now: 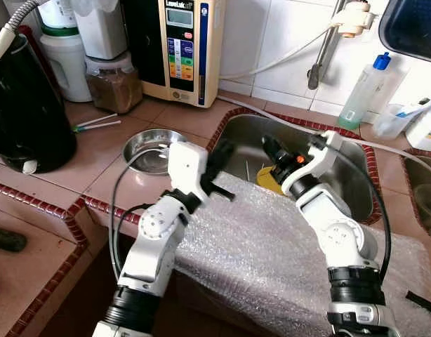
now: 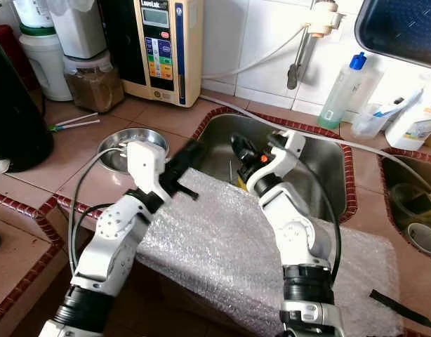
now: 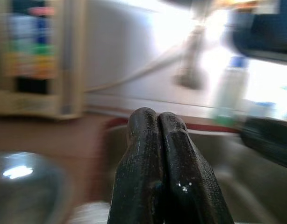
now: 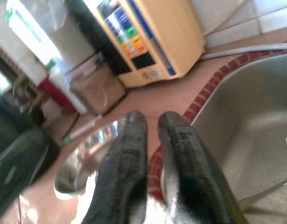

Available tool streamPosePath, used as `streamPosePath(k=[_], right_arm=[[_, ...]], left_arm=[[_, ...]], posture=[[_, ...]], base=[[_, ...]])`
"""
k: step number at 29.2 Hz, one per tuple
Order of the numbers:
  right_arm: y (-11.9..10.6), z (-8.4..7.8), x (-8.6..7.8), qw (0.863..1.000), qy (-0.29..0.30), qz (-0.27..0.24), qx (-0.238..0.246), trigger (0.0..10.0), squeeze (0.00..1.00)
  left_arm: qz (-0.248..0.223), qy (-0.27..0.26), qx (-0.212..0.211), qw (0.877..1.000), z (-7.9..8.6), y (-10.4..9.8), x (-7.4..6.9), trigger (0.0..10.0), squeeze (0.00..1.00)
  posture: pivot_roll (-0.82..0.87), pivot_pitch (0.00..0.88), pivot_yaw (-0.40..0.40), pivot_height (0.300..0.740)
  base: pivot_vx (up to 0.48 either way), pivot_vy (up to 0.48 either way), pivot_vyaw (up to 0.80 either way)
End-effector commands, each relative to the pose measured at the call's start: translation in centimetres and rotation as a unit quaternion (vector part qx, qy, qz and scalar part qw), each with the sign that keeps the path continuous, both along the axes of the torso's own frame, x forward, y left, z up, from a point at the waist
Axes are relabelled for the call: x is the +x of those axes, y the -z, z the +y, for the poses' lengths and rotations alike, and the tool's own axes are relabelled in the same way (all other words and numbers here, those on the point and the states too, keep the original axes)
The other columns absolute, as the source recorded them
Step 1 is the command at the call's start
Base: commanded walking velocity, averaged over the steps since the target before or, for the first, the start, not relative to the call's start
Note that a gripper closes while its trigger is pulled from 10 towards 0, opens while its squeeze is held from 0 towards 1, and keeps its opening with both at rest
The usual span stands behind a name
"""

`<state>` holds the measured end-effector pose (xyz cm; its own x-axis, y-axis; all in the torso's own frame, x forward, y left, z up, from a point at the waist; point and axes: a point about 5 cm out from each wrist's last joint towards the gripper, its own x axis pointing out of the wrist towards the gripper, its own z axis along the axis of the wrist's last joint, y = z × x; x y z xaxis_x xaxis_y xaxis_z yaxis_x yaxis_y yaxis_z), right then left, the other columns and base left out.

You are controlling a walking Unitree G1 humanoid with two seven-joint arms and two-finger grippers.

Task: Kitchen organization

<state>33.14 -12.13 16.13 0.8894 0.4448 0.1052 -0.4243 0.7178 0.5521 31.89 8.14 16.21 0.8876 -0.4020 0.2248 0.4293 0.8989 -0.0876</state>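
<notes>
Terracotta tiling covers the countertop (image 1: pixel 131 186), with a stainless sink (image 1: pixel 349 186) sunk into it and white wall tiles behind. Both grippers are held over the sink's near edge, above a sheet of bubble wrap (image 1: pixel 272 253) draped across it. The left gripper (image 3: pixel 157 122) is seen clenched, its two black fingers pressed together with nothing between them. The right gripper (image 4: pixel 152 122) is likewise nearly closed, a thin gap left between its fingers and nothing grasped. Below the right gripper, a yellow object (image 1: pixel 270 179) lies in the sink basin. Beside the left gripper's fingers, a steel bowl (image 1: pixel 149 151) rests on the counter. Farther out, a cream water ionizer (image 1: pixel 184 45) stands against the wall, a black kettle (image 1: pixel 22 105) is placed at the left, and a blue-capped bottle (image 1: pixel 363 91) is set behind the sink.
</notes>
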Motion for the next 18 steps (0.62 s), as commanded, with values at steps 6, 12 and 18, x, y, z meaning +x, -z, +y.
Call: streamPosePath(k=[6,12,18], right_arm=[[-1.0,1.2,-1.1,0.997,-0.032,-0.053,-0.054,10.0,1.0],[-0.5,2.3,-2.2,0.995,-0.053,-0.061,-0.066,10.0,1.0],[-0.1,3.2,-3.3,0.992,-0.072,-0.065,-0.075,10.0,1.0]], left_arm=[[0.017,-0.101,-0.036,0.994,2.8,-0.3,1.7,10.0,1.0],[0.058,-0.175,-0.054,0.981,4.9,0.6,2.4,10.0,1.0],[0.088,-0.215,-0.074,0.97,6.2,1.3,3.1,10.0,1.0]], posture=[[0.06,0.0,-0.055,0.74],[0.06,0.0,-0.046,0.74],[0.06,0.0,-0.042,0.74]], base=[[0.0,0.0,0.0],[0.0,0.0,0.0],[0.0,0.0,0.0]])
